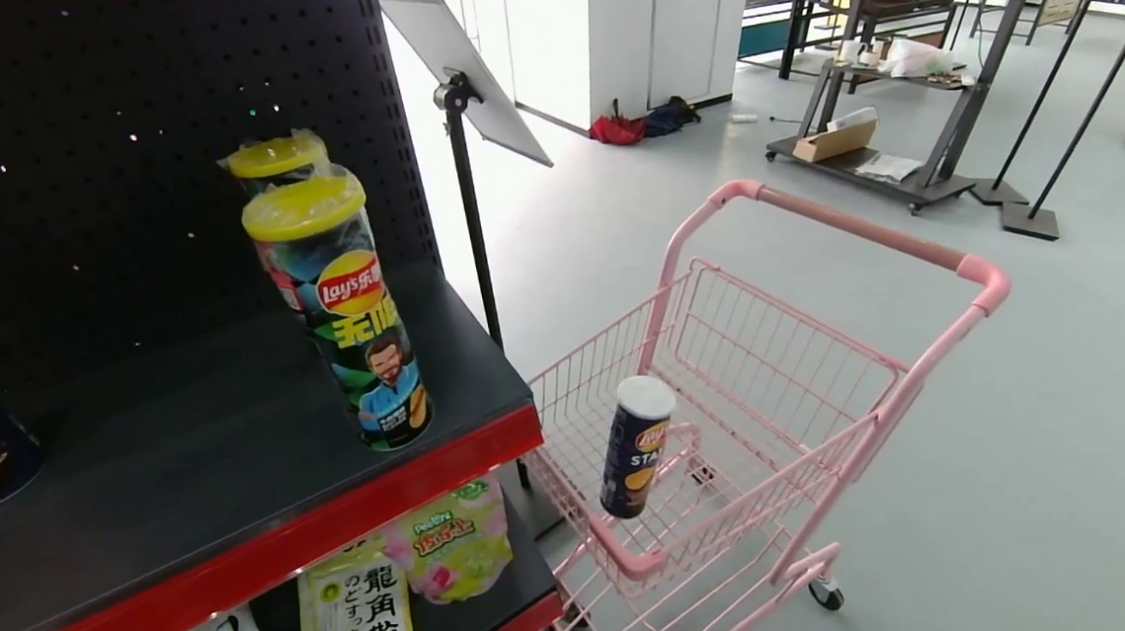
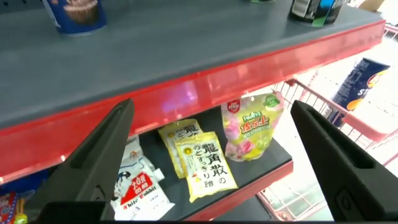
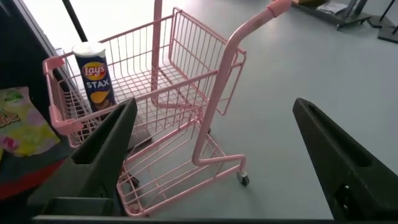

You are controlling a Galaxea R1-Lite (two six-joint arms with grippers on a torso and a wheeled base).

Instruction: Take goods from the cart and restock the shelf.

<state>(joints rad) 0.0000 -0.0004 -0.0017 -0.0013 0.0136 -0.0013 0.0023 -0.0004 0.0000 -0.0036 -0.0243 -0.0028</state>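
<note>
Chip can (image 1: 637, 454) stands in the cart (image 1: 853, 226), in front of the right end effector (image 3: 212, 106).
Lower centre of the head view: the can leans near-upright, white lid up, against the cart's shelf-side wall. The right end effector gapes wide and is probably nearer; the left end effector (image 2: 211, 104), equally wide, faces the shelf (image 2: 186, 93).

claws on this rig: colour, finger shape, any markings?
The left claw and right claw look alike. Each has two matte black fingers, flat-sided wedges that narrow to blunt tips. The surfaces are plain, apart from what looks like a small round recess near one finger's base.
</note>
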